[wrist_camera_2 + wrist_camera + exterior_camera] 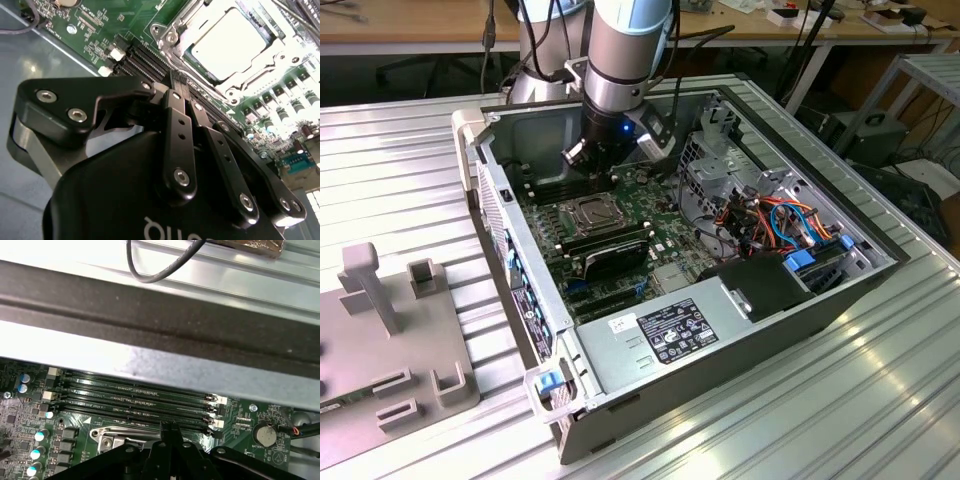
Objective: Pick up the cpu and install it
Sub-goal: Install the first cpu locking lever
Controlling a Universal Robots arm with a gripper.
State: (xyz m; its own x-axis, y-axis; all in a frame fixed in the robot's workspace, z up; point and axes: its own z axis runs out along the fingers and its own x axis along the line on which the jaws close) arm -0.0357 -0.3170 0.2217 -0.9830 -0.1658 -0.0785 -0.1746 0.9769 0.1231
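Observation:
The cpu [231, 42] lies flat in the socket frame [165, 35] on the green motherboard, its silver top bright with glare. In the exterior view the cpu [588, 212] sits in the middle of the board inside the open computer case. My gripper [176, 86] is shut, its thin fingertips pressed together with nothing between them. It hangs just above the board beside the socket, over the edge of the empty memory slots [135, 395]. In the first wrist view the gripper [167, 427] points at the socket's metal rim.
The case wall [150, 315] runs close behind the memory slots. Long black memory slots [608, 250] lie beside the socket. A power supply [670, 330], a drive cage with coloured cables [790, 225] and a coin battery [265, 435] surround the board. A grey fixture [390, 330] stands on the exterior view's left.

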